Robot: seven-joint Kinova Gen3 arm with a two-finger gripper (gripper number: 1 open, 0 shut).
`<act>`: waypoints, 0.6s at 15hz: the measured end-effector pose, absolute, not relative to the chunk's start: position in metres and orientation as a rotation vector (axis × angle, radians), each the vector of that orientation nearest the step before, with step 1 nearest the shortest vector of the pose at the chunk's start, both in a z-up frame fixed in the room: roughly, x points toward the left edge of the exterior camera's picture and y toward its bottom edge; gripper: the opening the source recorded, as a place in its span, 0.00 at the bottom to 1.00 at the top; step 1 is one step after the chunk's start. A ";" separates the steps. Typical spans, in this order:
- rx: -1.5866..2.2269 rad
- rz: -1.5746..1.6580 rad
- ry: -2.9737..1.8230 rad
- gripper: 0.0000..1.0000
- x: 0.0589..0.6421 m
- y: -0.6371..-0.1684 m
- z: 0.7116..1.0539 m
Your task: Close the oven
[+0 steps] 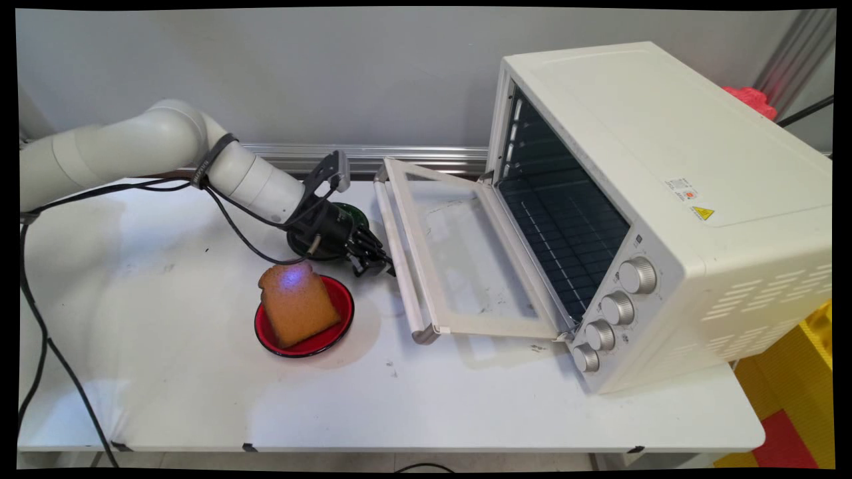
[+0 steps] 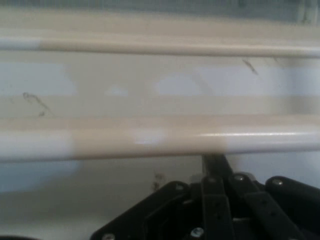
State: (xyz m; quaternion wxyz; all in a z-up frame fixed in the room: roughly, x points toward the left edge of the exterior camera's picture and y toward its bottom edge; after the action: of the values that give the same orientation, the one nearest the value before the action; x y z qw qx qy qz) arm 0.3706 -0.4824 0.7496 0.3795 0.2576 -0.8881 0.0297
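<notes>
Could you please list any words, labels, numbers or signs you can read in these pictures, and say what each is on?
No text can be read.
Toaster oven, top: small white label, print too small to read.
Beside it: small orange mark, unreadable.
Near the top's edge: yellow triangular warning sign, symbol too small to make out.
Knobs: markings too small to read.
</notes>
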 end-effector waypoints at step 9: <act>0.645 0.104 -2.198 0.00 0.364 -0.493 0.759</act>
State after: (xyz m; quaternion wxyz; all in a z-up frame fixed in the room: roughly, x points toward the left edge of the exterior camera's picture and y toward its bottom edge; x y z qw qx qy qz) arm 0.3636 -0.4926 0.7590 0.4119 0.2562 -0.8735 0.0414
